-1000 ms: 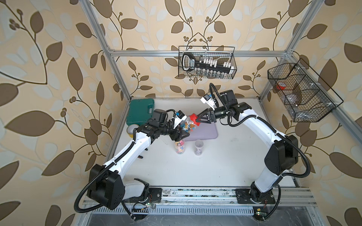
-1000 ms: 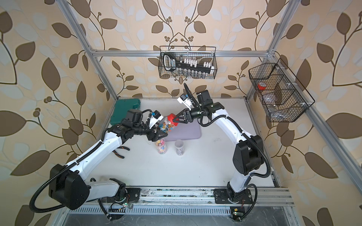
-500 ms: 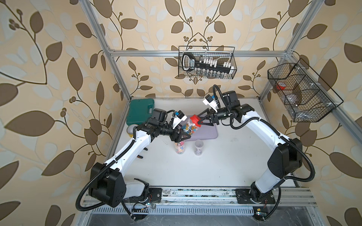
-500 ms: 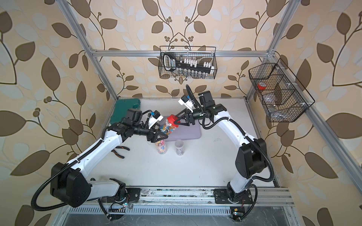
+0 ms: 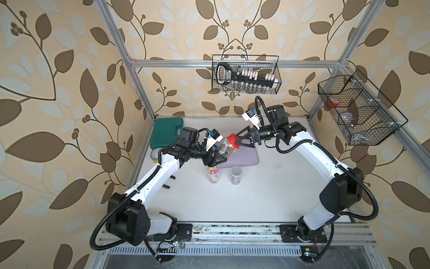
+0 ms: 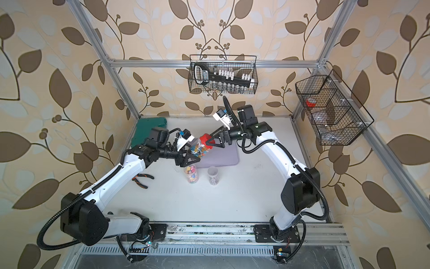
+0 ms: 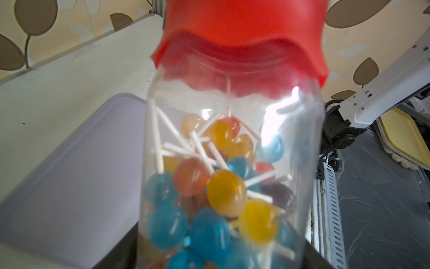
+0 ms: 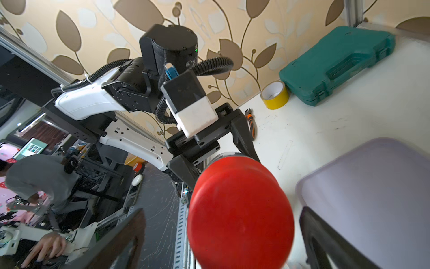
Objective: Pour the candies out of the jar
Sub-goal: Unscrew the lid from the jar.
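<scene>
A clear jar (image 5: 223, 149) (image 6: 198, 151) with a red lid (image 5: 233, 140) (image 6: 205, 138) hangs tilted above the lilac tray's near edge. My left gripper (image 5: 216, 159) (image 6: 189, 159) is shut on the jar's lower body. In the left wrist view the jar (image 7: 232, 149) fills the frame, with the candies (image 7: 225, 193) inside as blue, yellow and orange lollipops on white sticks. The lid (image 7: 242, 42) sits on the jar. My right gripper (image 5: 237, 141) (image 8: 228, 240) stands open around the lid (image 8: 239, 214). A gap shows at each side between the lid and its fingers (image 8: 130, 235).
The lilac tray (image 5: 247, 156) lies under the jar. Two small open jars stand in front of it, one (image 5: 213, 175) with coloured sweets, one (image 5: 236, 176) with dark-and-white ones. A green case (image 5: 166, 132), yellow tape (image 8: 274, 95) and pliers (image 6: 140, 180) lie at the left.
My right gripper's jaws have spread apart from the red lid, which they were closed on before. The left gripper keeps its hold on the jar.
</scene>
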{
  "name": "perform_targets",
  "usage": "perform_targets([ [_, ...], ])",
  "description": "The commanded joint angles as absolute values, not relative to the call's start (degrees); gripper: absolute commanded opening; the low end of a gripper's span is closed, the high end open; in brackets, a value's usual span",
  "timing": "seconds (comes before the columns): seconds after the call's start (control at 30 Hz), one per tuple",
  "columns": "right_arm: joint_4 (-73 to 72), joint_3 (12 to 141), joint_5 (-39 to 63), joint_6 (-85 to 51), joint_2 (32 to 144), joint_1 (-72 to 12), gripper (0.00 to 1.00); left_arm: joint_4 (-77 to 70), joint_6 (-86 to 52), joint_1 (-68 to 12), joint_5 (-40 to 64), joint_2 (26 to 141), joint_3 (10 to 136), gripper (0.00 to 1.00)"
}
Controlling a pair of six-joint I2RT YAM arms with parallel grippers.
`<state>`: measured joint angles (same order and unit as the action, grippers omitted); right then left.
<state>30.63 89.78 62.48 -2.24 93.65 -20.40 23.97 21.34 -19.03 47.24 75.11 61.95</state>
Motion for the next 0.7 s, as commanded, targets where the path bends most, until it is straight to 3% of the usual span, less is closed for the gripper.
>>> perform_targets([
  [0.0, 29.0, 92.5, 57.9, -11.2, 91.1, -18.8, 0.99, 22.1, 23.8, -18.7, 46.1, 74.4, 64.5, 0.65],
  [0.2, 34.6, 95.7, 57.8, -25.2, 93.4, -13.4, 0.99, 18.7, 24.5, -18.8, 36.3, 72.8, 62.8, 0.64],
  [0.37, 47.4, 101.5, 53.0, -22.9, 97.6, -13.7, 0.99, 15.2, 26.8, -19.9, 26.4, 69.7, 59.5, 0.66],
  [0.67, 50.3, 104.4, 50.8, -25.4, 102.7, -18.8, 0.99, 15.0, 32.8, -24.0, 14.1, 67.1, 57.0, 0.66],
])
